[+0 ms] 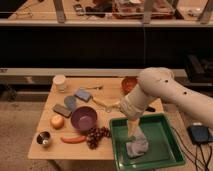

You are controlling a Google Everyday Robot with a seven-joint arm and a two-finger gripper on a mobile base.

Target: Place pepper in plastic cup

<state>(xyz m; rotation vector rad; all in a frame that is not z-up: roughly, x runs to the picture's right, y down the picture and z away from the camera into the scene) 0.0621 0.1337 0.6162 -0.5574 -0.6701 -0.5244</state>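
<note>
Gripper (132, 131) hangs over the green plastic tray (167, 142) at lower right, jaws spread wide and holding nothing, tips pointing down at a crumpled grey cloth (136, 147). So basically nothing's done yet. The pepper (73, 139), slim, red-orange and slightly curved, lies at the lower left of the wooden table (57, 150), just below the round purple bowl (83, 118). The cup (60, 82), a matte white cylinder, stands upper left, well apart from it. Grab and drop are both left to do.

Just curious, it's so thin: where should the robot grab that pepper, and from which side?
Probably its middle, from straight above: the pepper lies flat, lengthwise left to right, so jaws can close across its slim width. The grapes crowd its right end and the bowl sits behind. The gripper hangs open over the tray.
</note>
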